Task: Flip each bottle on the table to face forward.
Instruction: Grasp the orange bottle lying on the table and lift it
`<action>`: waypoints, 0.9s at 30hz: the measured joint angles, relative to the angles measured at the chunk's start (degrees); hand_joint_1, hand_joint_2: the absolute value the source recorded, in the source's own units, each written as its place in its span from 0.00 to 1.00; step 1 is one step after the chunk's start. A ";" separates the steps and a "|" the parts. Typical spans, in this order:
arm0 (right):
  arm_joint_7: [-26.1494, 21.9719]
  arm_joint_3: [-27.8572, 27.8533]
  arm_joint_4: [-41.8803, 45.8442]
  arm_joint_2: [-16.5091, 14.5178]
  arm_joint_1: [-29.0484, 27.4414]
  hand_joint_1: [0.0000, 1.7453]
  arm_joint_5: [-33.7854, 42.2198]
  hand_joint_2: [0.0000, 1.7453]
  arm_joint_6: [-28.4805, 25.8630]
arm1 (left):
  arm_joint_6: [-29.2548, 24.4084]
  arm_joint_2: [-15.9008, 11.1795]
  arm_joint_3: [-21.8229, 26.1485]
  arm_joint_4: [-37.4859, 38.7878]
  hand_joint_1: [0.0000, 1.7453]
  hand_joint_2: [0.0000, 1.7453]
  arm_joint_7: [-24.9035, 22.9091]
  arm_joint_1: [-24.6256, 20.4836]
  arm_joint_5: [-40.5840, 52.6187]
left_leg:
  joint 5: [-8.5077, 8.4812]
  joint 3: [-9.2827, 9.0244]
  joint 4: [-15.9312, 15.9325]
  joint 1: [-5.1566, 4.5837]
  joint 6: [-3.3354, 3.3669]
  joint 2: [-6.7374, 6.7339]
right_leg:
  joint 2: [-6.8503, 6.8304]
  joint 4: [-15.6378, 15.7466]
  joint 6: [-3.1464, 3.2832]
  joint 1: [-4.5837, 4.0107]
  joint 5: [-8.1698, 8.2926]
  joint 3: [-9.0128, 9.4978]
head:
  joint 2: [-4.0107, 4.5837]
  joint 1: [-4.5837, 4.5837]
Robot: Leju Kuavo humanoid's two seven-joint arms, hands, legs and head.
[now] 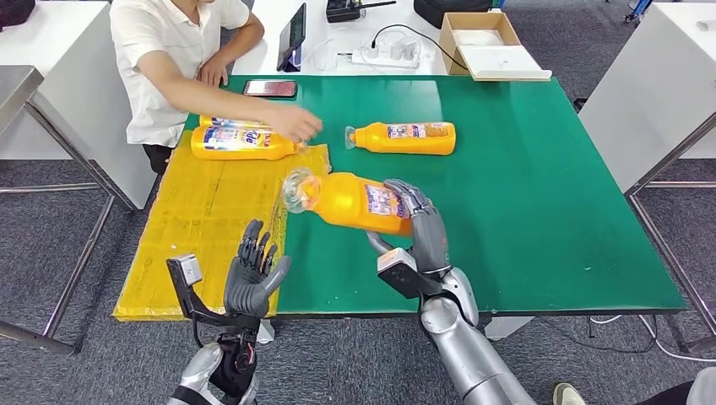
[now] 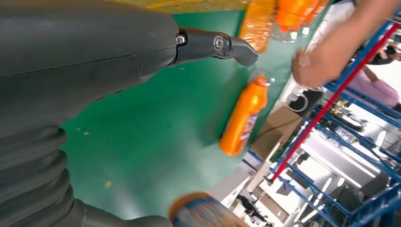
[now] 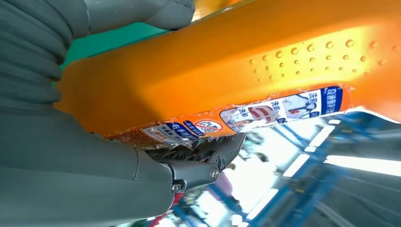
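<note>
My right hand point(image 1: 422, 221) grips the base end of an orange bottle point(image 1: 350, 201) and holds it above the green table point(image 1: 523, 211), its clear cap pointing left. The right wrist view shows that bottle point(image 3: 246, 61) close up with my fingers point(image 3: 208, 156) wrapped under its label. A second orange bottle point(image 1: 405, 137) lies on the green mat further back, and the left wrist view shows it too point(image 2: 243, 118). Two yellow-orange bottles point(image 1: 241, 142) lie on the yellow sheet point(image 1: 194, 236). My left hand point(image 1: 252, 274) hovers open, fingers spread, over the sheet's near edge.
A person in a white shirt sits at the far left, one hand point(image 1: 294, 123) reaching over the bottles on the yellow sheet. A phone point(image 1: 270, 88) lies at the table's back edge. A cardboard box point(image 1: 485, 42), a tablet point(image 1: 292, 35) and a power strip point(image 1: 388, 56) sit on the white table behind.
</note>
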State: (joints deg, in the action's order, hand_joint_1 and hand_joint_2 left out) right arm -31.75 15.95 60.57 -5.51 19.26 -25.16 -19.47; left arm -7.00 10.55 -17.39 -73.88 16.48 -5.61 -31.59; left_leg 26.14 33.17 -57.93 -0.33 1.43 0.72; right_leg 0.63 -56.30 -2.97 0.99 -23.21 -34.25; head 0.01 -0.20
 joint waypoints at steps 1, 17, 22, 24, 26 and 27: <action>-0.29 1.06 1.13 -0.05 -0.27 1.00 0.74 1.00 0.02 | 0.29 0.02 -0.20 0.63 0.00 1.00 0.79 -0.02 0.15 | 0.00 0.01 0.00 0.00 0.00 0.04 | -0.01 0.01 0.00 0.00 0.00 0.00 | 0.00 0.00; -2.26 7.84 3.50 -1.34 -3.01 1.00 3.15 1.00 4.08 | 2.56 0.33 -3.60 -2.38 0.00 1.00 7.03 1.64 9.76 | 0.00 0.07 0.00 0.02 0.00 0.14 | -0.05 0.00 0.00 -0.01 0.00 -0.01 | 0.02 -0.01; -2.91 11.77 0.16 -3.10 -3.11 1.00 1.41 1.00 7.28 | 4.34 0.76 -4.31 -5.31 0.00 1.00 7.98 2.89 11.06 | 0.00 0.10 0.01 0.03 0.00 0.15 | -0.05 0.01 0.01 -0.02 -0.01 -0.05 | 0.01 0.00; -3.07 12.83 -0.83 -3.68 -3.13 1.00 1.31 1.00 7.63 | 4.39 0.82 -4.37 -5.94 0.00 1.00 8.43 3.28 11.14 | 0.00 0.10 0.01 0.03 0.00 0.14 | -0.05 0.01 0.01 -0.02 -0.02 -0.05 | 0.01 0.00; -3.10 13.93 -1.93 -4.15 -3.15 1.00 1.27 1.00 8.46 | 3.95 0.84 -4.39 -6.52 0.00 1.00 9.55 3.51 11.54 | 0.00 0.10 0.01 0.03 0.00 0.14 | -0.05 0.01 0.01 -0.01 -0.01 -0.05 | -0.01 -0.01; -3.07 14.50 -2.59 -4.42 -3.17 1.00 1.35 1.00 8.84 | 3.67 0.84 -4.38 -6.82 0.00 1.00 10.16 3.59 11.83 | 0.00 0.10 0.01 0.03 0.00 0.14 | -0.05 0.01 0.01 -0.01 -0.01 -0.05 | -0.01 -0.01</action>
State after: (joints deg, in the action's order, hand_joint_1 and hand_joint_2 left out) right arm -34.82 30.44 57.98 -9.93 16.09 -23.81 -10.64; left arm -3.33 11.39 -21.77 -80.70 26.64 -2.01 -19.76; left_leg 26.14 33.27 -57.92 -0.31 1.43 0.86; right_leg 0.58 -56.29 -2.96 0.98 -23.22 -34.30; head 0.00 -0.21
